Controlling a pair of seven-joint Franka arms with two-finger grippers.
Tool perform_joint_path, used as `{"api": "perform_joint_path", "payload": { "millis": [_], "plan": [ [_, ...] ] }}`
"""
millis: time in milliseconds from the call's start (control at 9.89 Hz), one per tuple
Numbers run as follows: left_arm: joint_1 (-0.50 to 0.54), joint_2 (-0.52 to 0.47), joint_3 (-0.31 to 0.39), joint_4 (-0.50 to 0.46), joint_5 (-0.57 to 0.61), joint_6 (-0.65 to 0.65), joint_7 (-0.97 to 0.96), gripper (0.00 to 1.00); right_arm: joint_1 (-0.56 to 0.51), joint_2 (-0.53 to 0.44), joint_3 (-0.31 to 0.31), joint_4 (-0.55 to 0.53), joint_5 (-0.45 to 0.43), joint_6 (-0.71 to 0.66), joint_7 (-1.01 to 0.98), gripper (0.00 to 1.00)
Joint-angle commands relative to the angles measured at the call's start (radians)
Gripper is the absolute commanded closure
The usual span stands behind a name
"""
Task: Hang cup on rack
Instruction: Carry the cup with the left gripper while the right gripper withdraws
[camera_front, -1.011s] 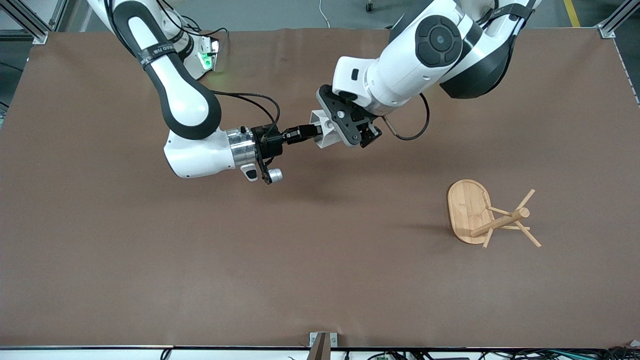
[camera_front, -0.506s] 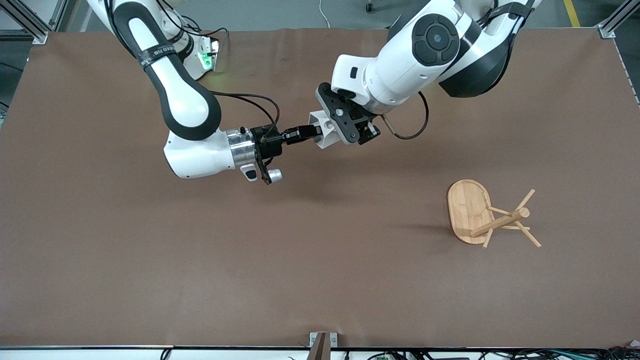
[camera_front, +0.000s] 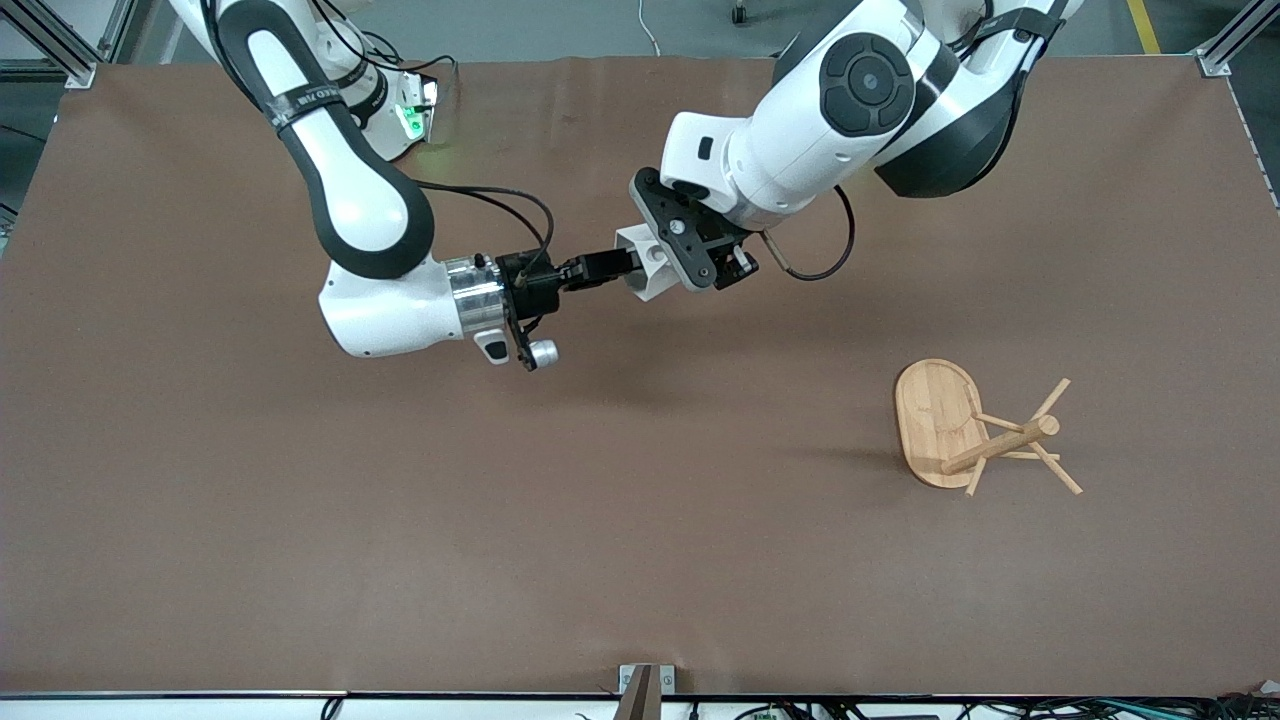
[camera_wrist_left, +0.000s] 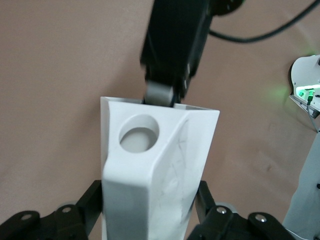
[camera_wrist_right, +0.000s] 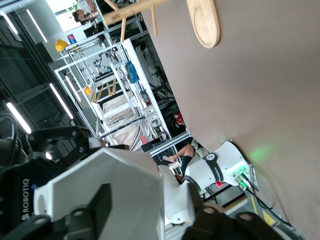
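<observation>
Two claws meet on one cup (camera_front: 642, 266) right now, up in the air over the middle of the worktop (camera_front: 300, 520). My left claw (camera_front: 668, 262) is clamped on the cup's body, a finger (camera_wrist_left: 90, 202) pressed to each flank, handle hole facing my wrist camera. My right claw (camera_front: 622, 266) sits at the rim end, one finger (camera_wrist_left: 161, 92) reaching in at the mouth; the front view hides its fingers in the cluster, but they are parted, though I cannot tell whether they are still moving.

Handover, by my reading. To do it well: keep the left grip firm and steady, let the right claw release fully and slide straight out along the cup's axis so it doesn't drag the rim. Only then swing toward the rack (camera_front: 975, 430), which stands well apart toward the left arm's end of the worktop, nearer the front camera. Keep the handle hole leading and line it with an upturned peg (camera_front: 1050, 398)

Writing: "ROBOTIQ" (camera_wrist_right: 25, 200) reads on the left claw's body; lettering on the right arm's strap (camera_front: 305, 97) is too small to make out
</observation>
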Motion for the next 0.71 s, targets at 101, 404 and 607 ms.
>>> {"api": "perform_joint_path", "payload": {
  "millis": [101,404,607],
  "plan": [
    [-0.005,0.025,0.001,-0.007,0.016,0.007,-0.017,1.0,-0.093,-0.037,-0.044,0.003,-0.24,-0.001,0.027,0.0],
    [-0.011,0.02,0.006,-0.002,0.132,0.015,-0.224,1.0,-0.095,-0.115,-0.228,0.006,-0.63,-0.004,0.059,0.0],
    [-0.007,0.017,0.001,-0.005,0.181,0.012,-0.456,1.0,-0.093,-0.139,-0.317,0.013,-0.86,-0.005,0.055,0.0]
  ]
}}
